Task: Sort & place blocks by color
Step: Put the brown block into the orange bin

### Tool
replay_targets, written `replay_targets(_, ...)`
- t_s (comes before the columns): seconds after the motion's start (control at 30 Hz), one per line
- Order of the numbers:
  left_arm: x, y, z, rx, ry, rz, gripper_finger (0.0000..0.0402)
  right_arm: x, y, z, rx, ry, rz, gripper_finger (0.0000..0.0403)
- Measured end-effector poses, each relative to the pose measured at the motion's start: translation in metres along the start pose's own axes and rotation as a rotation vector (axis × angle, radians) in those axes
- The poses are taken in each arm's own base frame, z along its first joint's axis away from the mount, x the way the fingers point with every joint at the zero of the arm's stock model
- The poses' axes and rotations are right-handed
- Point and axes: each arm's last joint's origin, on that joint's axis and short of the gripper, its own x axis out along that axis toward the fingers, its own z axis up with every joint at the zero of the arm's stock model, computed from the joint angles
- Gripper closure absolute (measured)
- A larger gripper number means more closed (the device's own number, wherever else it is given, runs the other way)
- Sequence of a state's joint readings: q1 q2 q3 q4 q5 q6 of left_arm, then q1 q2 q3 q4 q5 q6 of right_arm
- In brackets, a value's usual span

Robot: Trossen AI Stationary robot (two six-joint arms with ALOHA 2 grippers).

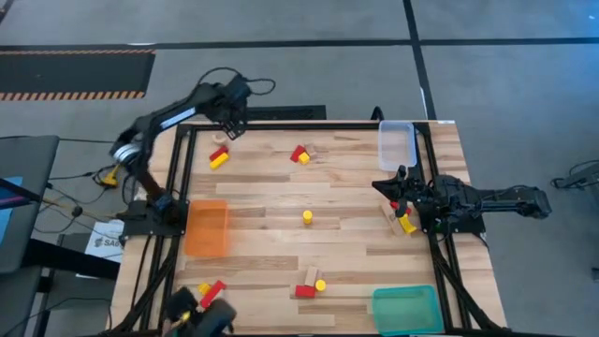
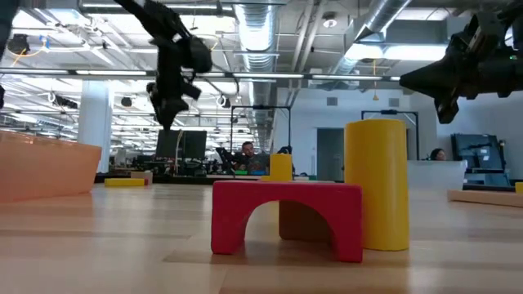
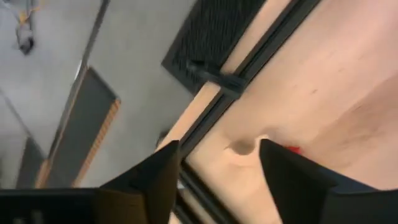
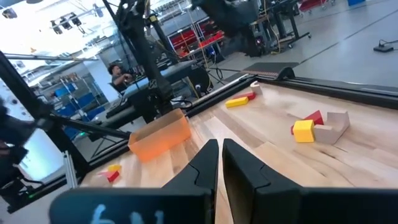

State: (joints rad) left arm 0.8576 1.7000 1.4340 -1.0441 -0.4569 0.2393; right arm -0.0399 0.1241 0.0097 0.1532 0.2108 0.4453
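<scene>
While the blocks lie scattered over the wooden table [image 1: 281, 215], the left gripper [image 1: 227, 128] hangs above its far left corner, fingers spread and empty, over a pale wooden block [image 3: 244, 148] beside a yellow bar [image 1: 218, 160]. The right gripper [image 1: 401, 187] is pressed nearly together near a yellow block [image 1: 406, 226].

Overhead, table-level, two wrist views
</scene>
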Motion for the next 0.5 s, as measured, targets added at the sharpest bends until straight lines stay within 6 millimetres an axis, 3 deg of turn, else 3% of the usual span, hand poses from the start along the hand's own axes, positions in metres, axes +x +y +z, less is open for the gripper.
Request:
replay_targets(0.1,0.023,0.003,0.008,-0.009,0.088,-0.153,0.0150,0.000,-0.001,-0.002,-0.004,0.016,-0.006,0.0353)
replay_targets(0.23,0.055,-0.001,0.013,0.031,0.218,-0.109,0.0144,0.000,-0.001,-0.003,-0.007,0.030,-0.010,0.0353)
replay_targets(0.5,0.078,-0.013,0.013,0.104,0.345,-0.141,0.0157,0.000,-0.002,-0.004,-0.010,0.043,-0.017,0.0353)
